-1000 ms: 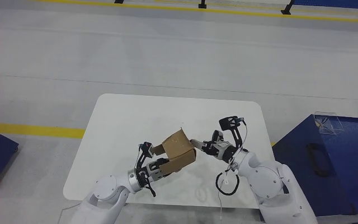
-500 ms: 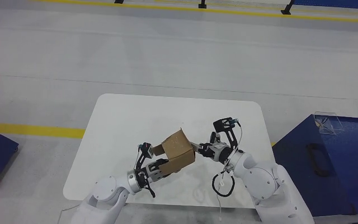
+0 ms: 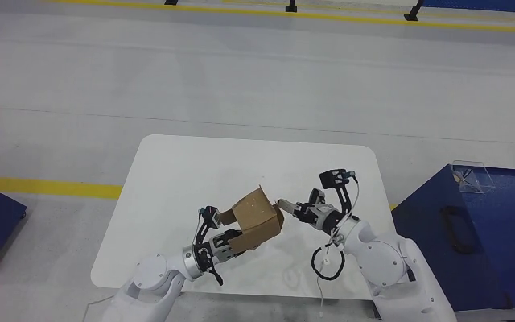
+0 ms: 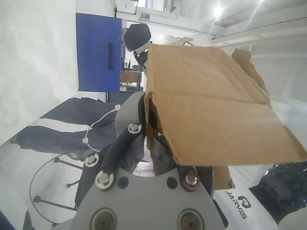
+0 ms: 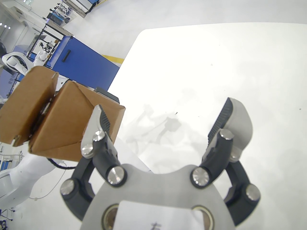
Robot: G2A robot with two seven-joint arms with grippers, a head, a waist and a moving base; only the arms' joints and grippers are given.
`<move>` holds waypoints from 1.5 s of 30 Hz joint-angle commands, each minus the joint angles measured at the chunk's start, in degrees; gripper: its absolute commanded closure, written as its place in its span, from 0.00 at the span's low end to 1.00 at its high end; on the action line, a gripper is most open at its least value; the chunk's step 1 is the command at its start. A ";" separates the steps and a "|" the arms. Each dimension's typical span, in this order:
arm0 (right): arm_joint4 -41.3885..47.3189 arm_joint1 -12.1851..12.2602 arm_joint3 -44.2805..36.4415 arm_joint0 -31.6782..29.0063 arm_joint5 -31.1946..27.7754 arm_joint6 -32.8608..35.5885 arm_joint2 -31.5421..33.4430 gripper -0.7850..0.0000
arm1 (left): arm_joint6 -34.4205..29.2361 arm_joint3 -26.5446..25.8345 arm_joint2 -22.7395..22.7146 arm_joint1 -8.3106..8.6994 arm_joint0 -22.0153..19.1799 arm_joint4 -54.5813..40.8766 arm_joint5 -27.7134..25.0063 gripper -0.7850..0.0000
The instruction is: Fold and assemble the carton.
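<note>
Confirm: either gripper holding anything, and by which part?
Left gripper clamps the brown cardboard carton by a wall edge at its open end; right gripper open, empty.

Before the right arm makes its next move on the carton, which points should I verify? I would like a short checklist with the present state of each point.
1. The left gripper holds the carton: ok, the carton sits tilted in it.
2. Firmness of that hold: cannot tell, a flap hides the contact.
3. The right gripper is open: ok, jaws wide apart.
4. Carton inside the right gripper: not ok, one finger lies beside the carton's corner, and the gap faces bare table.
5. Carton folded shut: not ok, the flap stands out open.
</note>
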 commanded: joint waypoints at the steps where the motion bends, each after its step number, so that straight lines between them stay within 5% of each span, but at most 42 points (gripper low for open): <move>1: -0.16 0.00 -0.26 -0.13 -0.49 0.01 -0.61 0.00 | 0.06 -0.01 0.06 0.00 0.01 0.05 0.05 1.00; 24: -5.01 0.03 -0.80 2.01 1.45 1.50 -4.20 0.00 | -0.04 -0.58 -0.56 0.28 0.67 -0.02 -0.11 1.00; 45: 4.38 0.00 2.16 1.16 1.06 -1.43 -0.72 0.00 | -2.52 0.13 -0.92 0.30 0.59 -5.26 1.28 1.00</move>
